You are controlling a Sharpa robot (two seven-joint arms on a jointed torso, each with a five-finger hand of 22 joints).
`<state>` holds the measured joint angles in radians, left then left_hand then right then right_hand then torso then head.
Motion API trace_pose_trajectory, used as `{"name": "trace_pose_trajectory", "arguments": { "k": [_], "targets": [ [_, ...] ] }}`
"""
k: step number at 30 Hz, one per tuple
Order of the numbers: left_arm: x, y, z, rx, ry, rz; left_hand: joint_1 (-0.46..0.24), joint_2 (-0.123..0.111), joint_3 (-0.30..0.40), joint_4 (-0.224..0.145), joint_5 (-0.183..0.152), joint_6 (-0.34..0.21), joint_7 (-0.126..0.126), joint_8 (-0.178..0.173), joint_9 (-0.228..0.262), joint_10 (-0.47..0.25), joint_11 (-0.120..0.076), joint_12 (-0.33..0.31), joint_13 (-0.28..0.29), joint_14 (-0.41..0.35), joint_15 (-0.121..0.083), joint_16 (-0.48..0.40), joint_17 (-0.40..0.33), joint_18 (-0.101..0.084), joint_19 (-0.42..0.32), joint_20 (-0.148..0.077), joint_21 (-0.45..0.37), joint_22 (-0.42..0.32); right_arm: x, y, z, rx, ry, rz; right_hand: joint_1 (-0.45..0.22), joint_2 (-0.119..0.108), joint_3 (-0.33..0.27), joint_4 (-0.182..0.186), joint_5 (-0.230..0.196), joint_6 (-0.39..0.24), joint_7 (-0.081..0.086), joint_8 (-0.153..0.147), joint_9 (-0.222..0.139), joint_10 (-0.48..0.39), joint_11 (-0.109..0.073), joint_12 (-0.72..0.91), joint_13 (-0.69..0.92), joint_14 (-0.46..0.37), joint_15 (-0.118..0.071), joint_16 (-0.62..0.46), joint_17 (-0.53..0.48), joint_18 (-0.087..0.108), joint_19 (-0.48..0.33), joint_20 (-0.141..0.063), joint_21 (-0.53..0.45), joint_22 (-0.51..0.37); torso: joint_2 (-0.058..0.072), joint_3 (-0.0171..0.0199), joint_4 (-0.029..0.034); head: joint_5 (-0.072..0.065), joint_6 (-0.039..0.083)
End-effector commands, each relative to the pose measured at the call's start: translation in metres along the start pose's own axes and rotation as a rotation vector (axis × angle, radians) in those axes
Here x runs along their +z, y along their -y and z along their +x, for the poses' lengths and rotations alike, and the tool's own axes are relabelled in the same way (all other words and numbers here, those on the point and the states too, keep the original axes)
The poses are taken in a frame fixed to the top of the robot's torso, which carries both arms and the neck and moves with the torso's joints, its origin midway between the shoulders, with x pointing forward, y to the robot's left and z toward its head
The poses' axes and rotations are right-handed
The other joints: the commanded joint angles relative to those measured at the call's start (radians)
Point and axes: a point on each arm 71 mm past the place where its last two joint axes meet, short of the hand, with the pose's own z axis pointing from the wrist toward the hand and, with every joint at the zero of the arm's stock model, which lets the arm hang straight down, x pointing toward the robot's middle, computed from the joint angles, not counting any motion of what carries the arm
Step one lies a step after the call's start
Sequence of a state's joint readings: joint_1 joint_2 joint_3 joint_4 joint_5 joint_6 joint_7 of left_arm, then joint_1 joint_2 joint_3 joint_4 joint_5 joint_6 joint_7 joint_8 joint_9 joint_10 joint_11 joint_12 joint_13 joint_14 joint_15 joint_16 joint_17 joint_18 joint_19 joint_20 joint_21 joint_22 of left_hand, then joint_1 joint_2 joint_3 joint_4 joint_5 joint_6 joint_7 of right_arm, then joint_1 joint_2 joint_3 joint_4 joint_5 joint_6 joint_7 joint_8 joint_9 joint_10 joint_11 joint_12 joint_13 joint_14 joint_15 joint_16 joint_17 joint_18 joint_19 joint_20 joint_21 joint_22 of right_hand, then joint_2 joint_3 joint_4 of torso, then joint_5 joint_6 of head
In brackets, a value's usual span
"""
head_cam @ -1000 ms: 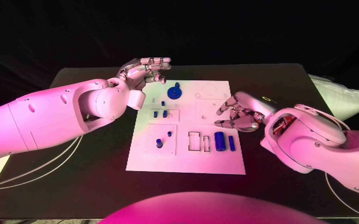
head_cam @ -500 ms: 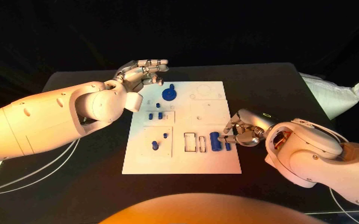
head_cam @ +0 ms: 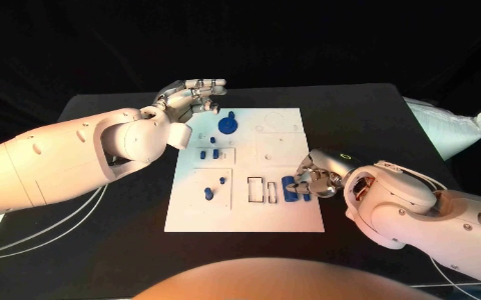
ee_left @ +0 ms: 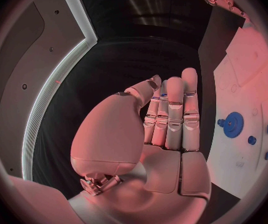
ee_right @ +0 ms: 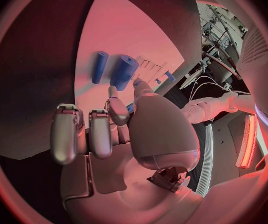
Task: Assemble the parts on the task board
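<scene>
- Resting over the near right part of the task board [head_cam: 251,210], the right hand [head_cam: 313,177] has its fingers curled down beside two blue parts — a thick cylinder [head_cam: 290,189] and a thinner peg [head_cam: 304,190] lying side by side.
- In the right wrist view the same thick cylinder [ee_right: 123,71] and thin peg [ee_right: 99,66] lie just ahead of the fingertips [ee_right: 115,110]; the fingers are bent but apart, and whether any of them touches the cylinder I cannot tell — the hand seems to hold nothing.
- The left hand [head_cam: 190,96] hovers off the board's far left corner, over the black table [head_cam: 110,105], fingers straight and side by side, holding nothing.
- The blue gear [head_cam: 229,124] sits on the board's far left section, near the left hand but apart from it; the left wrist view shows the gear [ee_left: 233,124] off to the side of the extended fingers [ee_left: 174,114].
- Smaller blue pieces [head_cam: 208,153] stand in the left column of the board, well apart from both hands.
</scene>
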<state>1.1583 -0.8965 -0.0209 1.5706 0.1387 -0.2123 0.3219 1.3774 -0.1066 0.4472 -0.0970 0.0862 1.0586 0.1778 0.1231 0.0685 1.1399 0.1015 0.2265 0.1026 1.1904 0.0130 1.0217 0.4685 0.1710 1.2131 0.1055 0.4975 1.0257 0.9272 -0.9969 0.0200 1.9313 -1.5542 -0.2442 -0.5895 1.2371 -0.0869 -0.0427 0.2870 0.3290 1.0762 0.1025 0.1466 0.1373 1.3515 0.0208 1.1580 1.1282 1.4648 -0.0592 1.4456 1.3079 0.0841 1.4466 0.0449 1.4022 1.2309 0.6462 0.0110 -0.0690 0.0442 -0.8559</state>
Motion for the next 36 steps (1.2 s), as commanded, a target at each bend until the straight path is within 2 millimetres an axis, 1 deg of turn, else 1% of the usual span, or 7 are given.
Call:
{"name": "trace_pose_trajectory", "arguments": {
  "k": [1, 6, 10, 19, 23, 28, 36],
  "targets": [
    [0.0, 0.001, 0.003, -0.004, -0.024, 0.005, 0.003, 0.01, -0.006, 0.001, 0.003, -0.008, -0.001, 0.004, 0.0, -0.007, -0.002, 0.005, 0.002, -0.009, -0.001, 0.007, -0.001, 0.01, 0.003, 0.004, -0.004, -0.002, 0.003, 0.0, 0.004, -0.038, -0.009, 0.006, -0.002, 0.012, -0.008, 0.001, 0.003, -0.008, -0.001, 0.006, 0.001, -0.003, -0.002, 0.003, 0.001, 0.072, 0.005, 0.005, 0.057, -0.017, 0.002, 0.007, 0.004, 0.001, 0.0, -0.0004, 0.0013, 0.001, -0.002],
    [-0.001, 0.001, 0.003, -0.004, -0.025, 0.004, 0.003, 0.01, -0.006, 0.001, 0.003, -0.008, -0.001, 0.004, 0.0, -0.007, -0.002, 0.005, 0.002, -0.009, -0.001, 0.007, -0.001, 0.01, 0.003, 0.004, -0.004, -0.002, 0.007, -0.001, 0.011, -0.043, -0.037, 0.01, -0.001, 0.013, -0.009, 0.001, 0.004, -0.008, -0.001, 0.006, 0.001, -0.004, -0.002, 0.002, 0.001, 0.072, 0.005, 0.006, 0.058, -0.017, 0.001, 0.007, 0.005, 0.001, 0.002, 0.0004, 0.002, 0.004, -0.008],
    [-0.001, 0.001, 0.002, -0.004, -0.024, 0.003, 0.003, 0.01, -0.006, 0.001, 0.003, -0.008, -0.001, 0.004, 0.0, -0.007, -0.002, 0.005, 0.002, -0.009, -0.001, 0.007, -0.001, 0.01, 0.003, 0.004, -0.004, -0.002, 0.01, -0.002, 0.016, -0.055, -0.066, 0.013, -0.002, 0.016, -0.011, 0.001, 0.004, -0.008, -0.001, 0.007, 0.002, -0.005, -0.002, 0.002, 0.002, 0.072, 0.005, 0.006, 0.059, -0.017, 0.002, 0.007, 0.005, 0.002, 0.001, -0.0006, 0.0029, 0.007, -0.012],
    [-0.002, 0.001, 0.001, -0.004, -0.025, 0.0, 0.003, 0.01, -0.006, 0.001, 0.003, -0.008, -0.001, 0.004, 0.0, -0.007, -0.002, 0.005, 0.002, -0.009, -0.001, 0.007, -0.001, 0.01, 0.003, 0.004, -0.004, -0.002, 0.015, -0.001, 0.024, -0.065, -0.075, 0.021, 0.004, 0.023, -0.02, -0.001, -0.004, -0.003, -0.003, 0.011, 0.007, -0.004, -0.003, 0.005, 0.012, 0.071, 0.005, 0.007, 0.059, -0.017, 0.001, 0.007, 0.006, 0.004, 0.001, -0.0006, 0.0053, 0.009, -0.013],
    [-0.002, 0.001, 0.001, -0.004, -0.026, -0.001, 0.003, 0.01, -0.006, 0.001, 0.003, -0.008, -0.001, 0.004, 0.0, -0.007, -0.002, 0.005, 0.002, -0.009, -0.001, 0.007, -0.001, 0.01, 0.003, 0.004, -0.004, -0.002, 0.016, 0.0, 0.022, -0.051, -0.046, 0.025, 0.025, 0.043, -0.02, -0.005, 0.011, 0.011, -0.008, 0.02, 0.014, 0.005, -0.007, 0.02, 0.035, 0.072, 0.002, 0.009, 0.062, -0.018, 0.002, 0.005, 0.008, 0.009, 0.001, -0.0013, 0.0065, 0.009, -0.012],
    [-0.002, 0.001, 0.001, -0.004, -0.026, -0.001, 0.003, 0.01, -0.006, 0.001, 0.003, -0.008, -0.001, 0.004, 0.0, -0.007, -0.002, 0.005, 0.002, -0.009, -0.001, 0.007, -0.001, 0.01, 0.003, 0.004, -0.004, -0.002, 0.014, -0.003, 0.018, -0.003, 0.017, 0.013, 0.055, 0.077, -0.013, -0.009, 0.034, 0.042, -0.02, 0.037, 0.029, 0.03, -0.018, 0.055, 0.077, 0.073, -0.007, 0.014, 0.069, -0.02, 0.006, -0.002, 0.015, 0.02, 0.002, 0.0004, 0.0067, 0.009, -0.011],
    [-0.002, 0.001, 0.002, -0.005, -0.029, -0.001, 0.002, 0.01, -0.008, 0.001, 0.003, -0.009, -0.001, 0.005, 0.0, -0.009, -0.002, 0.007, 0.002, -0.01, 0.0, 0.007, -0.002, 0.01, 0.003, 0.004, -0.005, -0.003, 0.003, -0.017, 0.009, 0.128, 0.078, -0.017, 0.053, 0.101, -0.02, 0.001, 0.09, 0.058, -0.029, 0.045, 0.047, 0.042, -0.027, 0.055, 0.087, 0.076, -0.015, 0.025, 0.087, -0.023, 0.014, -0.011, 0.025, 0.039, 0.002, -0.0003, 0.0091, 0.005, -0.007]
  ]
}}
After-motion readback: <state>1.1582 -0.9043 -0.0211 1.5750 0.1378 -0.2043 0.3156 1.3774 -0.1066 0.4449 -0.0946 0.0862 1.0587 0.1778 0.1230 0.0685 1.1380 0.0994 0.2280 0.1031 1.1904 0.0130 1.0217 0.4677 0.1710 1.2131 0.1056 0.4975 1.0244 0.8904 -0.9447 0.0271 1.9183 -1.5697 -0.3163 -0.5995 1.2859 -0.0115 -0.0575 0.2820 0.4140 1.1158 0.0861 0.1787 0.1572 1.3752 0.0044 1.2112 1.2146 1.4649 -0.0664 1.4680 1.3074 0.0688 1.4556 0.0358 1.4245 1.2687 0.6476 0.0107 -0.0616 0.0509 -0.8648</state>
